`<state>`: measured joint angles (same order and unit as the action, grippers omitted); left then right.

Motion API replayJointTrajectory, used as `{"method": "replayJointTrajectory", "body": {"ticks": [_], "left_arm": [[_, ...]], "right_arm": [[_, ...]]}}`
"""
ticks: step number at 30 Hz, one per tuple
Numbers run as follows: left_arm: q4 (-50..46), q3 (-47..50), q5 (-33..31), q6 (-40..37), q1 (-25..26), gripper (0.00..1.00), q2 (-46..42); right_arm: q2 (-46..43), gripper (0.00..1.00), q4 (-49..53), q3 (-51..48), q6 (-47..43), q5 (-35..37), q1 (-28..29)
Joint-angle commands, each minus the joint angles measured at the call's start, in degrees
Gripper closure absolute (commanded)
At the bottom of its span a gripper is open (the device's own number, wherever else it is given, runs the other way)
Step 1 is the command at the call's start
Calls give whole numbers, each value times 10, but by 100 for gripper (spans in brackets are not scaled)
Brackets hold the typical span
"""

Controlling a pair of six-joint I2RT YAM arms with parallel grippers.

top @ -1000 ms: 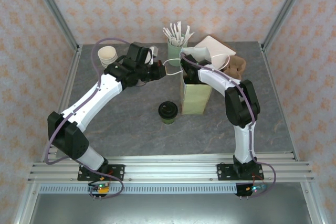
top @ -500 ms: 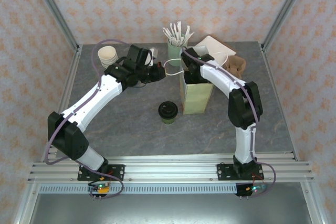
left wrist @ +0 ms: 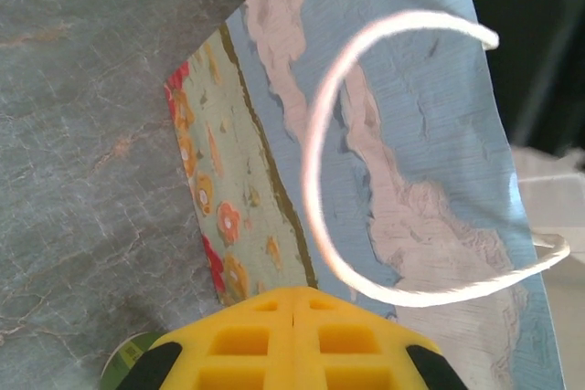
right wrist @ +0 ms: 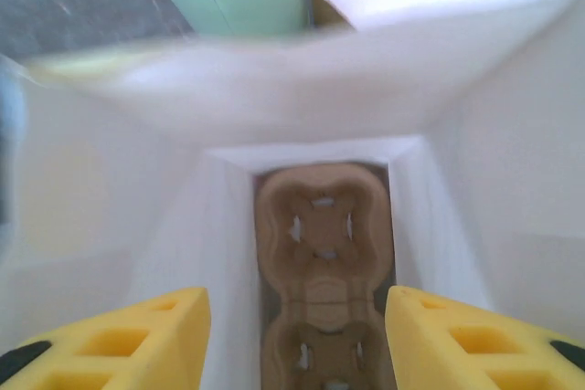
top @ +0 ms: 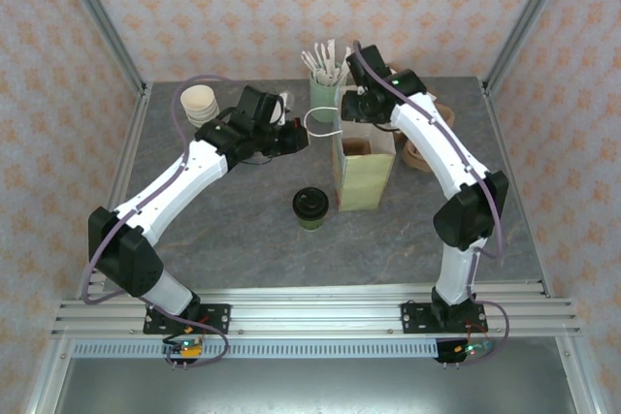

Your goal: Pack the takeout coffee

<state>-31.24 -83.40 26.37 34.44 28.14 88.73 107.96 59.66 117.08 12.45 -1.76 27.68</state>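
The takeout coffee (top: 310,207), a small green cup with a black lid, stands on the table just left of the tall paper bag (top: 363,181). The bag is upright and open at the top. My left gripper (top: 299,136) (left wrist: 292,297) is shut beside the bag's upper left edge. The bag's white handle loop (left wrist: 315,162) curves just past its tips, not between them. My right gripper (top: 356,109) (right wrist: 297,335) hangs open over the bag's mouth with nothing between its fingers. Below it a brown cardboard cup carrier (right wrist: 322,226) lies at the bottom of the bag.
A stack of lidless cups (top: 199,102) stands at the back left. A green cup of stirrers (top: 325,79) is behind the bag, and brown carriers (top: 434,128) lie to its right. The aluminium frame rail (top: 310,312) runs along the near edge.
My right gripper has risen out of the bag, its jaws spreading. The left arm has barely shifted. The coffee has not moved.
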Motion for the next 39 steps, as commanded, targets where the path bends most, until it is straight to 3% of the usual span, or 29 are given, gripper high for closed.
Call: {"method": "replayJointTrajectory", "body": {"ticks": [1,5,9,15,18,21,28,39], "left_arm": [[16,0,-4,3,4,91,-22],[9,-20,-16,-3,3,63,-27],[-19,-54,-41,-28,4,43,-40],[-51,-60,-97,-71,-2,28,-98],[-66,-31,-124,-83,-30,25,-145],[-92,15,-121,-78,-97,26,-193],[-120,92,-115,-80,-202,25,-268],[-92,127,-88,-66,-213,25,-274]], "right_arm": [[-42,45,38,42,-19,8,-2],[-104,44,13,15,-36,-3,8],[-189,43,-50,-66,-85,-6,55],[-270,39,-75,-153,-140,-74,131],[-267,36,-48,-165,-166,-81,189],[-236,33,-12,-166,-179,-79,237],[-128,17,23,-158,-175,-86,260],[21,5,106,-81,-202,-49,254]]}}
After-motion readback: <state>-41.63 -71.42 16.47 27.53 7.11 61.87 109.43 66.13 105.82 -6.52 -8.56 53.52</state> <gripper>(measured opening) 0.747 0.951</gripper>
